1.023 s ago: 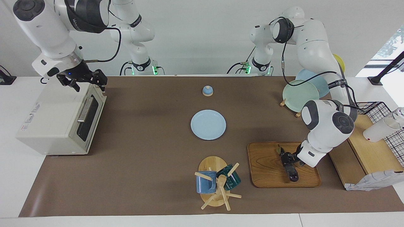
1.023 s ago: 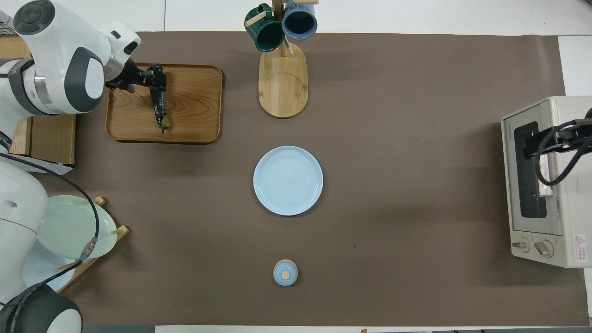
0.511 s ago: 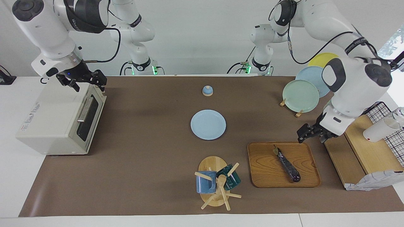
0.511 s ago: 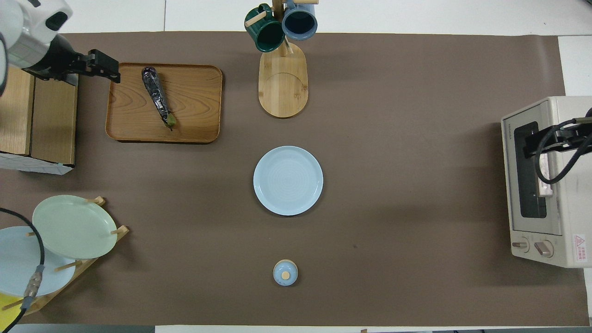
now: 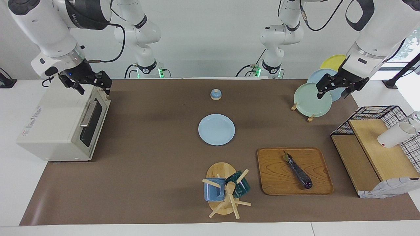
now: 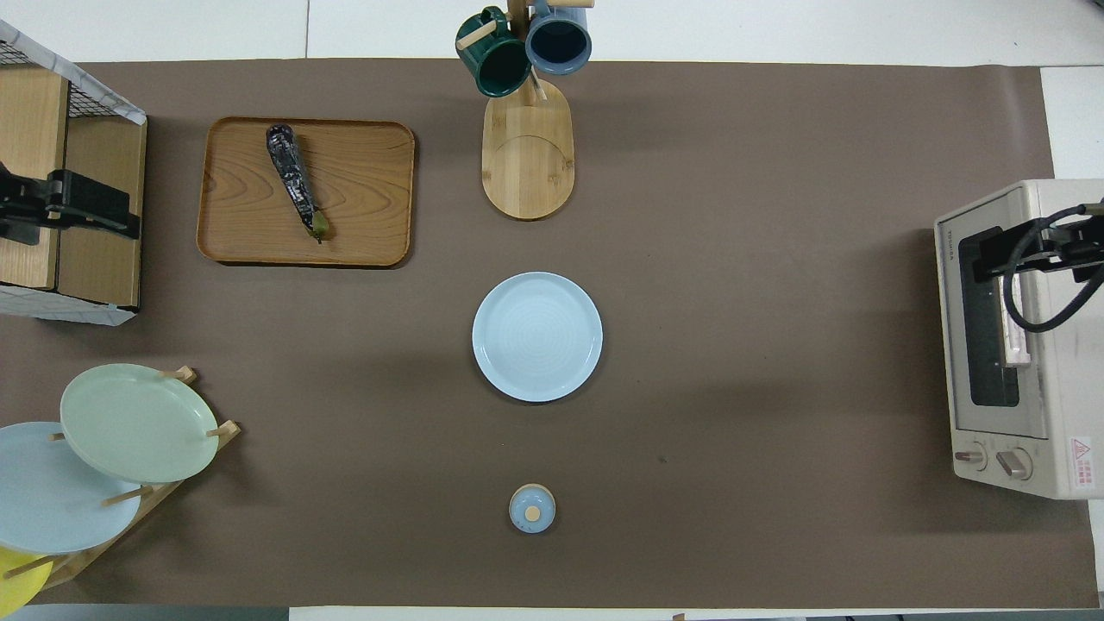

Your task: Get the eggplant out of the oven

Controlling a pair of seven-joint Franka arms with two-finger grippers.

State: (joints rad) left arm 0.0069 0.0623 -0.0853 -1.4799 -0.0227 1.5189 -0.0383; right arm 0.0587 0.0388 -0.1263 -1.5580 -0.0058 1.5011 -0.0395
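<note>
The dark purple eggplant (image 5: 298, 170) lies on a wooden tray (image 5: 275, 183), also seen in the overhead view (image 6: 293, 181), with nothing touching it. The cream-white oven (image 5: 55, 124) stands at the right arm's end of the table with its glass door shut (image 6: 987, 336). My right gripper (image 5: 93, 89) hovers open and empty over the oven's top front edge (image 6: 983, 263). My left gripper (image 5: 334, 88) is open and empty, raised high in the air at the left arm's end, by the plate rack and wooden shelf (image 6: 121, 211).
A light blue plate (image 5: 216, 129) lies mid-table. A mug tree (image 5: 226, 190) with two mugs stands beside the tray. A small blue lidded knob (image 5: 215, 94) sits nearer the robots. A plate rack (image 5: 311, 98), a wire basket with wooden shelf (image 5: 377, 150) and a white cup (image 5: 393, 134) are at the left arm's end.
My left gripper has let go of the eggplant on the tray, risen and drawn back toward the plate rack. The eggplant stays on the tray. My right gripper has barely moved.
</note>
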